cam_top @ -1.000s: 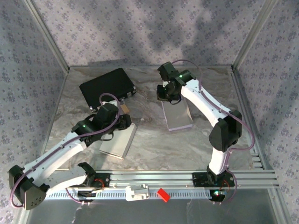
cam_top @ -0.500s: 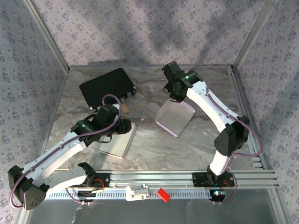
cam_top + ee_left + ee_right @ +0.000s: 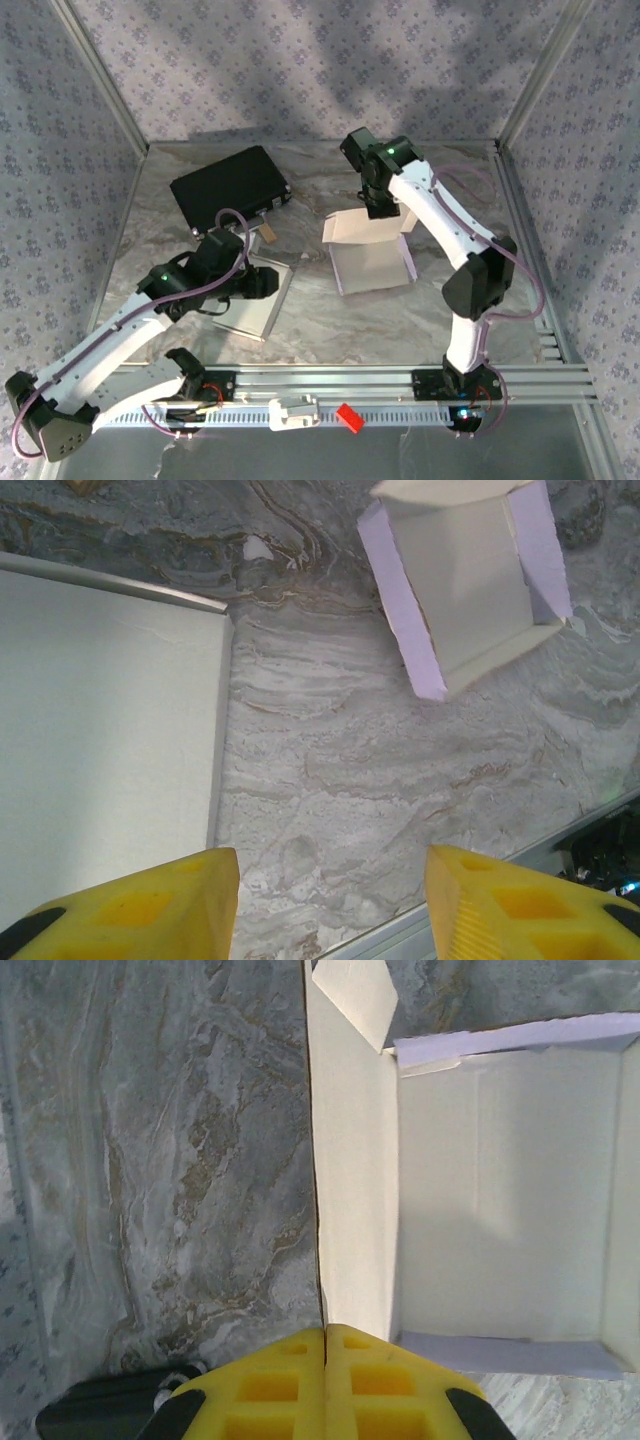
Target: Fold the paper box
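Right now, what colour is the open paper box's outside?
Open paper box: pale lilac outside, clearest from left wrist.

The paper box (image 3: 500, 1220) looks like thin matt card, cream inside, lilac outside, softly creased. The tabletop (image 3: 330, 770) is smooth marble-print with a slight sheen. The left gripper (image 3: 328, 865) has matt yellow moulded plastic fingers (image 3: 500, 910). The front rail (image 3: 400, 385) is brushed metal.

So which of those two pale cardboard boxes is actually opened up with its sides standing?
The right box, pinched by the right hand: its lilac walls stand up. The left box lies flat.
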`<state>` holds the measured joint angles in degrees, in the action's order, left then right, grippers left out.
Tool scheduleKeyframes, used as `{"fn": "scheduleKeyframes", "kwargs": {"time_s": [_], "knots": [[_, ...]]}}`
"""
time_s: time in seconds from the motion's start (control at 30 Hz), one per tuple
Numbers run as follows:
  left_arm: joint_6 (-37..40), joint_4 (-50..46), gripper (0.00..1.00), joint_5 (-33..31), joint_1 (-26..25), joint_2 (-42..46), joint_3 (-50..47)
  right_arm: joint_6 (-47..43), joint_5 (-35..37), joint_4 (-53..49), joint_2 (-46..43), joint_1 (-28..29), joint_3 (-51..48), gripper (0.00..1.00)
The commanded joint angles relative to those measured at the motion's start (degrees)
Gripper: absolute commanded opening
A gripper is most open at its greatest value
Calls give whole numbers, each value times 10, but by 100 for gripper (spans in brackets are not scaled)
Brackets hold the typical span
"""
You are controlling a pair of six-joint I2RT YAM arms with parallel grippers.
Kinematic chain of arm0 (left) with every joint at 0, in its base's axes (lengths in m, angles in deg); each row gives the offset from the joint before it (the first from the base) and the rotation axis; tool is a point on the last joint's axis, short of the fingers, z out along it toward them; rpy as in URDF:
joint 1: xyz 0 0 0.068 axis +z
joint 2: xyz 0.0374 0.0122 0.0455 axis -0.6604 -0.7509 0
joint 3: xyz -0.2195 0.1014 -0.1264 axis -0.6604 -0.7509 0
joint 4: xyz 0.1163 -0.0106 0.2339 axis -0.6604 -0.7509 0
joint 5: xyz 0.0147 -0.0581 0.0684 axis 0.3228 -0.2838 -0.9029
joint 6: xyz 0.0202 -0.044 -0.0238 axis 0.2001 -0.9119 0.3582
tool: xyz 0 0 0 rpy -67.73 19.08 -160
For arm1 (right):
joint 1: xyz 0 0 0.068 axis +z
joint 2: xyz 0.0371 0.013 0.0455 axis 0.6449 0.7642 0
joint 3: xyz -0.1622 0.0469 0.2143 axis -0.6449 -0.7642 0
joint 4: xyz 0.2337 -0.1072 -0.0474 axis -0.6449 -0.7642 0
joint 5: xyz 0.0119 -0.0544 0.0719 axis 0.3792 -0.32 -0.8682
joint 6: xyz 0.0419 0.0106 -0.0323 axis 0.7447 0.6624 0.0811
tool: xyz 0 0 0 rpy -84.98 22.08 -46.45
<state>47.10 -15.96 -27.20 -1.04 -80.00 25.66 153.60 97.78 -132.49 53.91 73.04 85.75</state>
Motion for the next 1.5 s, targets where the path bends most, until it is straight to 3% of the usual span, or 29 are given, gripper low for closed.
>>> {"fn": "scheduleKeyframes", "kwargs": {"time_s": [0.0, 0.27, 0.4, 0.53, 0.7, 0.8, 0.93, 1.03, 1.1, 1.27, 1.47], "knots": [[21, -24, 52, 13, -1, 8, 3, 98, 24, -84, 29, 4, 29, 0], [29, -5, 52, 2, -2, -18, 10, 48, 35, -60, 15, 4, 6, 16], [34, 9, 54, -8, -2, -42, 18, -19, 58, -19, -22, 0, -22, 36], [50, 28, 57, -8, -2, -80, 36, -137, 97, 24, -66, -11, -34, 46], [84, 38, 64, -7, -2, -148, 81, -423, 104, 163, -146, -37, -89, 51], [112, 46, 65, 6, -2, -200, 123, -650, 73, 272, -213, -54, -158, 54], [163, 48, 65, 9, -1, -267, 174, -903, -98, 344, -300, -117, -260, 56], [197, 55, 65, 10, 4, -310, 200, -991, -253, 370, -357, -211, -343, 54], [221, 56, 65, 15, 5, -341, 220, -1046, -316, 388, -386, -261, -396, 53], [280, 73, 66, 10, 10, -431, 289, -1207, -367, 404, -392, -303, -476, 57], [304, 74, 67, 28, 41, -479, 328, -1369, -381, 381, -297, -334, -484, 59]]}}
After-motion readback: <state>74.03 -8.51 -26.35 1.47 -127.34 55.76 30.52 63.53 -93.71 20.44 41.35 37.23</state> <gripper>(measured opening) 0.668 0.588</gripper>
